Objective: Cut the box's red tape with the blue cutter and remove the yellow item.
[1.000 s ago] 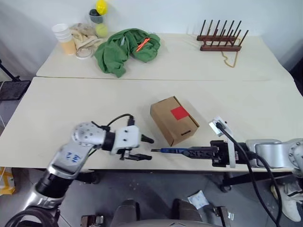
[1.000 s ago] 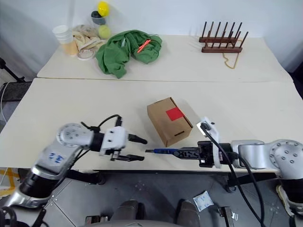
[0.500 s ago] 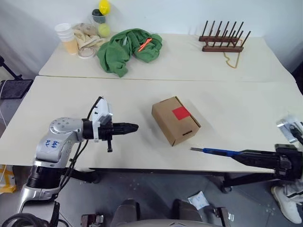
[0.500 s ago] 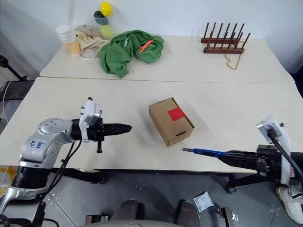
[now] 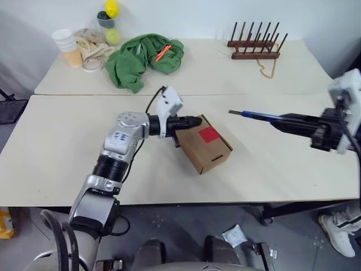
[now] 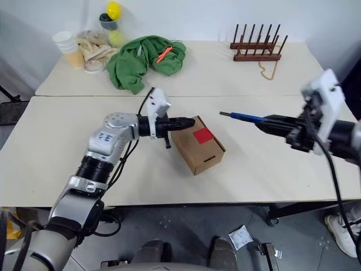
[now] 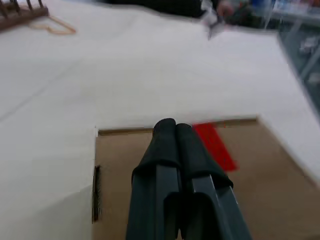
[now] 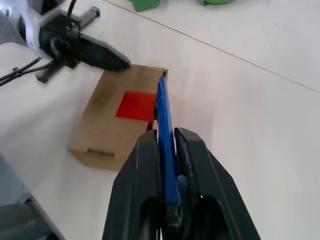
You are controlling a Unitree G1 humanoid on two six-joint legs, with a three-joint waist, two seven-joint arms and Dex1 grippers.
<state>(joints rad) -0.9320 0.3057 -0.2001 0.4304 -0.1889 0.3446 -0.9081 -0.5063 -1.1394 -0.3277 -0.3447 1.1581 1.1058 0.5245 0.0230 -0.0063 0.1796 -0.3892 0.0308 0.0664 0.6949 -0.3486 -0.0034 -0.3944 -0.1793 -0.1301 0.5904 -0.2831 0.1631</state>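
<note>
The brown box (image 5: 198,151) lies on the near table with the red tape (image 5: 209,134) on its top. My left gripper (image 5: 197,121) is shut and empty. Its tips rest over the box's far top edge (image 7: 120,175), just beside the red tape (image 7: 215,145); I cannot tell if they touch. My right gripper (image 5: 280,121) is shut on the blue cutter (image 5: 256,116) and holds it in the air to the right of the box, blade end toward the box. In the right wrist view the cutter (image 8: 164,125) lines up over the tape (image 8: 135,106). The yellow item is in view.
On the far table lie a green cloth (image 5: 141,53) with an orange stick (image 5: 162,52), a wooden peg rack (image 5: 254,46), paper cups (image 5: 66,45), and a yellow ball (image 5: 111,8) above a pale green ball (image 5: 113,36). A seam separates the two tables.
My left gripper closed and moved forward and right, from the table's front edge onto the box. My right gripper carried the cutter up from the front edge to the right of the box.
</note>
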